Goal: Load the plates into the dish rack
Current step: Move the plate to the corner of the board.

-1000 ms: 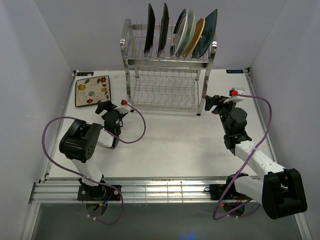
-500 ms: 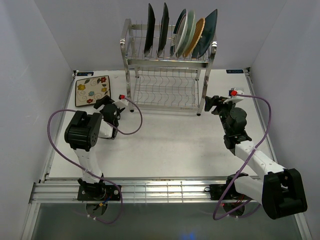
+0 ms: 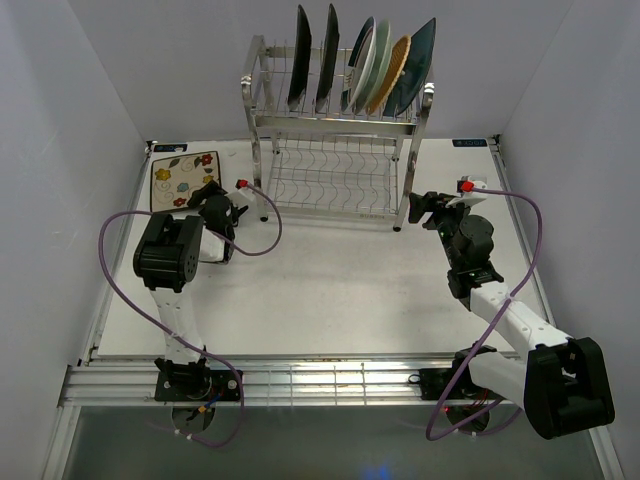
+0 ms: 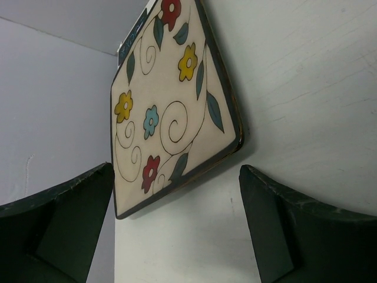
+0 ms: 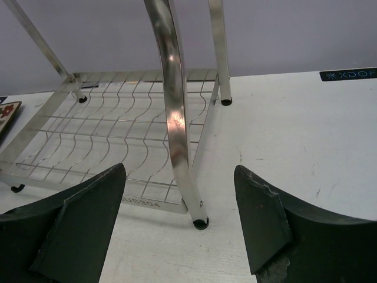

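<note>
The left arm has swung forward, so the left gripper [image 3: 212,196] now hangs at the 5 o'clock corner of the floral plate [image 3: 185,181]; the right arm has not moved. The rack [image 3: 340,120] stands at 12 o'clock on the table [image 3: 340,290], with the other plates [image 3: 375,65] upright in its top tier. The floral plate lies flat at 10 o'clock, not yet loaded. Both grippers have their fingers wide apart and hold nothing. Because this plate is low and flat, I think the fingers may only push it toward the 9 o'clock wall. The right gripper [image 3: 420,208] faces the rack's 4 o'clock post [image 5: 177,118]; moving forward could shift the rack.
</note>
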You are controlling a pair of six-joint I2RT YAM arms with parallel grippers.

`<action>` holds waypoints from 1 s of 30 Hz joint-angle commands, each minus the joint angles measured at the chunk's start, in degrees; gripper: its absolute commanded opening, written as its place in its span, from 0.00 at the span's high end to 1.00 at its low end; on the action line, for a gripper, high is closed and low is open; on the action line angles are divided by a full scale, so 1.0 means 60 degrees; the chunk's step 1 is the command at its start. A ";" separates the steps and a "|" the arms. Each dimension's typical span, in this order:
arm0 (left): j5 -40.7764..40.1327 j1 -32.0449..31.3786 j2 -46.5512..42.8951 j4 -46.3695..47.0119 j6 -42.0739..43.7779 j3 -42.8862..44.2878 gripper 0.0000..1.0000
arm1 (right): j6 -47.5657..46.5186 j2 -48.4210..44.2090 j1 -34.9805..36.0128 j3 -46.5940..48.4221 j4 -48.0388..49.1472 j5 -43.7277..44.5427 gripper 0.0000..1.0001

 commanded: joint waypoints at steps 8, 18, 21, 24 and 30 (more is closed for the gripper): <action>0.0919 0.0661 0.0091 -0.1934 -0.0270 0.0585 0.02 | -0.0054 -0.0079 -0.0021 0.0041 0.0241 -0.0196 0.20; 0.1228 0.1043 0.0589 -0.2186 0.0300 0.1025 0.24 | -0.0025 -0.0123 -0.0021 0.0012 0.0256 -0.0284 0.20; 0.1345 0.1043 0.0414 -0.2186 0.0096 0.0953 0.67 | -0.0010 -0.0123 -0.0022 0.0012 0.0256 -0.0284 0.20; 0.1563 0.1043 0.0107 -0.2113 -0.0402 0.0660 0.84 | 0.0019 -0.0109 -0.0021 0.0027 0.0270 -0.0342 0.20; 0.2253 0.1043 -0.1197 -0.1718 -0.0520 -0.0731 1.00 | 0.0034 -0.0109 -0.0021 0.0027 0.0256 -0.0387 0.20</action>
